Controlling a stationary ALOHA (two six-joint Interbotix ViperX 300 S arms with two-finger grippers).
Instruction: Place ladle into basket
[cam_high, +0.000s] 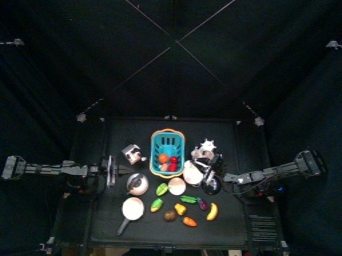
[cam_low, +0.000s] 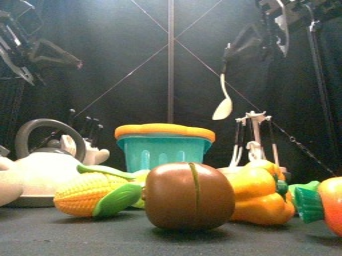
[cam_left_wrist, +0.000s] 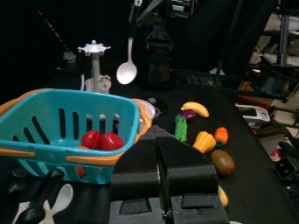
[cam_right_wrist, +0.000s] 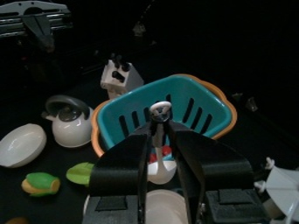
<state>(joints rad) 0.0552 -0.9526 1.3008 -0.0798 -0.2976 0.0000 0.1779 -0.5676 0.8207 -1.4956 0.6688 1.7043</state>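
Observation:
The white ladle (cam_low: 223, 101) hangs bowl-down in the air, above and to the right of the basket (cam_low: 163, 146) in the front view. My right gripper (cam_right_wrist: 162, 136) is shut on the ladle's handle (cam_right_wrist: 160, 111), with the teal basket (cam_right_wrist: 176, 105) and its orange rim just beyond. From the left wrist camera the ladle (cam_left_wrist: 126, 70) dangles behind the basket (cam_left_wrist: 65, 127), which holds red toy fruit (cam_left_wrist: 100, 140). My left gripper (cam_left_wrist: 163, 164) is held high to the left of the basket, jaws together and holding nothing. In the top view the basket (cam_high: 166, 143) stands mid-table.
Toy food crowds the front: corn (cam_low: 94, 195), a brown split fruit (cam_low: 190, 195), a yellow pepper (cam_low: 254, 195). A kettle (cam_low: 47, 160) stands left, a utensil stand (cam_low: 254, 135) right. A knife block (cam_right_wrist: 121, 77) and a white bowl (cam_right_wrist: 21, 144) lie near the basket.

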